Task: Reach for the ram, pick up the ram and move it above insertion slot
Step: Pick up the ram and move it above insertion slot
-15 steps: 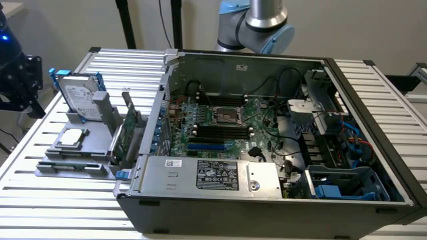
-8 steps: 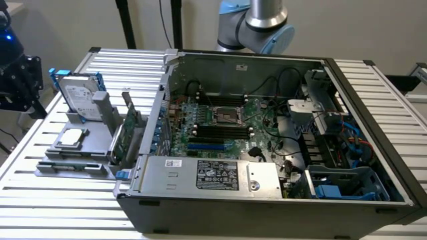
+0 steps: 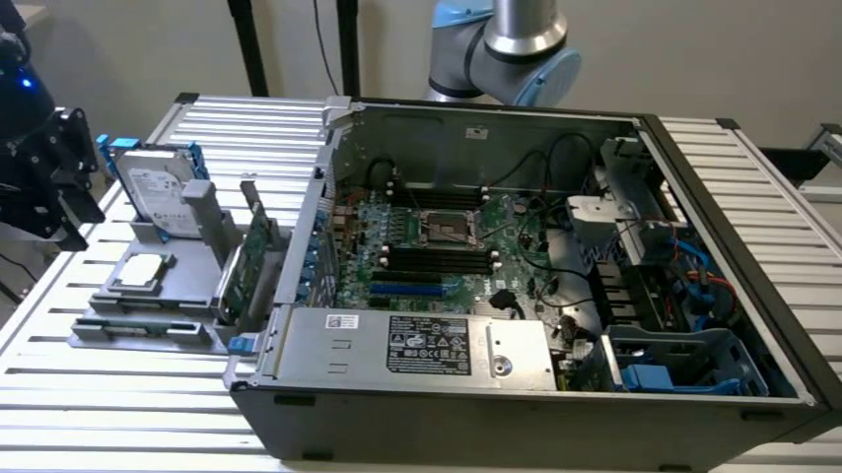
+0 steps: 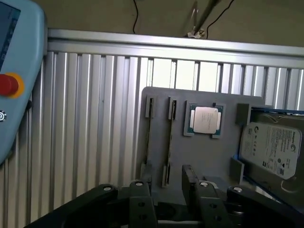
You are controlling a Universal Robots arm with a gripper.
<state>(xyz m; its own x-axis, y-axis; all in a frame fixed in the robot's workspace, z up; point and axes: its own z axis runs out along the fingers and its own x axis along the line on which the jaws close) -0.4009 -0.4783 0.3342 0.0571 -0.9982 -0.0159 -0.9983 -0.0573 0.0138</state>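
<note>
Ribbed aluminium slats form the table (image 3: 118, 414), which carries an open black computer case (image 3: 526, 419) with its green motherboard (image 3: 448, 236) exposed. A plain pale wall stands behind it, and the wrist view shows a brownish floor with loose cables past the table's edge. The arm (image 3: 514, 39) enters above the case, cut off so that only a grey and light-blue joint is seen.

At the exterior view's left, beside the case, lies a grey holder (image 3: 184, 271). It carries a silver hard drive (image 4: 270, 147) in a blue frame, a square processor (image 4: 205, 118), and a green expansion card (image 3: 252, 266) standing on edge against the case wall.

The ram (image 4: 169, 142) sits on edge in a narrow slot of this holder, near the processor on the side away from the drive. It appears as little more than a thin dark line, and its chips cannot be made out. A second thin strip (image 4: 148, 137) runs in a parallel slot just beside it.

The gripper (image 4: 167, 183) hangs over the slotted end of the holder with its black fingers (image 4: 190, 178) spread apart and grasping nothing; they do not touch the holder. A pale blue pendant (image 4: 19, 71) with a red button (image 4: 7, 84) is cut off at the frame's edge. Dark equipment (image 3: 39, 168) with a small blue light at the exterior view's left edge is too cropped to identify.
</note>
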